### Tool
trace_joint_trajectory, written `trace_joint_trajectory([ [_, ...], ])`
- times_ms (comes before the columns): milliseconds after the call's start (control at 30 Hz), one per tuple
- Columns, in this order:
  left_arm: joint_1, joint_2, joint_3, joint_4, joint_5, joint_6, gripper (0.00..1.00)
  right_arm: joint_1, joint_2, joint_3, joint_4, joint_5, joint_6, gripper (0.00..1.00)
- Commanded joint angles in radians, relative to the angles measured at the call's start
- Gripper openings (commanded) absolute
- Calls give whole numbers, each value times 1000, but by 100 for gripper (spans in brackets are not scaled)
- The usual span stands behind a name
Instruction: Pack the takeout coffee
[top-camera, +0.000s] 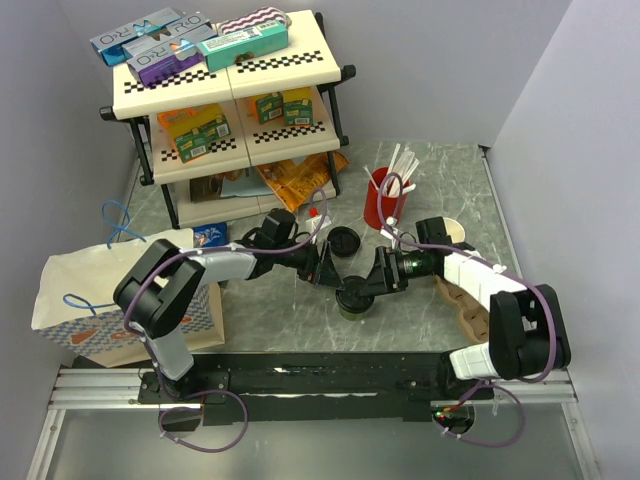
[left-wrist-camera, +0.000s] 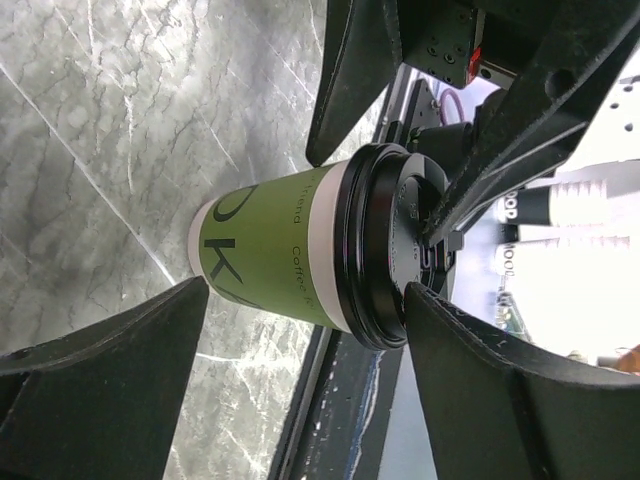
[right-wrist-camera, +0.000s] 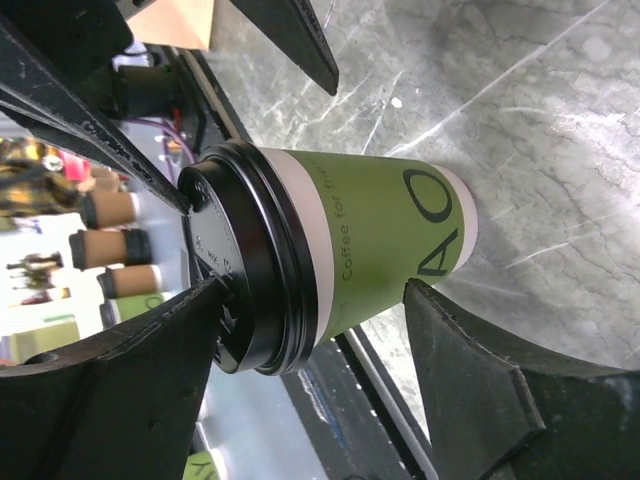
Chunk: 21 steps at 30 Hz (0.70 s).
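The takeout coffee (top-camera: 354, 300) is a small green paper cup with a black lid pressed on. It stands upright on the marble table between my two arms. My left gripper (top-camera: 325, 268) comes at it from the left and my right gripper (top-camera: 383, 272) from the right. In the left wrist view the cup (left-wrist-camera: 280, 255) lies beyond my open left gripper (left-wrist-camera: 305, 300), and one fingertip (left-wrist-camera: 440, 320) touches the lid rim. In the right wrist view my open right gripper (right-wrist-camera: 318, 290) flanks the cup (right-wrist-camera: 380, 240). One finger (right-wrist-camera: 190, 330) rests on the lid and the other is at the cup's lower wall.
A loose black lid (top-camera: 343, 240) lies just behind the cup. A red cup (top-camera: 380, 205) of white sticks stands further back. A paper bag (top-camera: 120, 290) lies at the left, a brown cardboard carrier (top-camera: 468, 305) at the right, and a stocked shelf (top-camera: 230, 80) at the rear.
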Motion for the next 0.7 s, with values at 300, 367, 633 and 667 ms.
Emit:
trace_joint_trajectory([
  [300, 12, 70, -42, 47, -64, -107, 80, -59, 93, -50, 126, -57, 110, 72],
  [367, 12, 75, -54, 56, -74, -130, 79, -69, 105, -53, 138, -62, 122, 72],
  [633, 12, 109, -36, 67, -79, -161, 77, -72, 128, -47, 144, -54, 133, 70],
  [667, 12, 113, -36, 59, -82, -162, 76, -72, 128, -50, 146, -50, 133, 70],
])
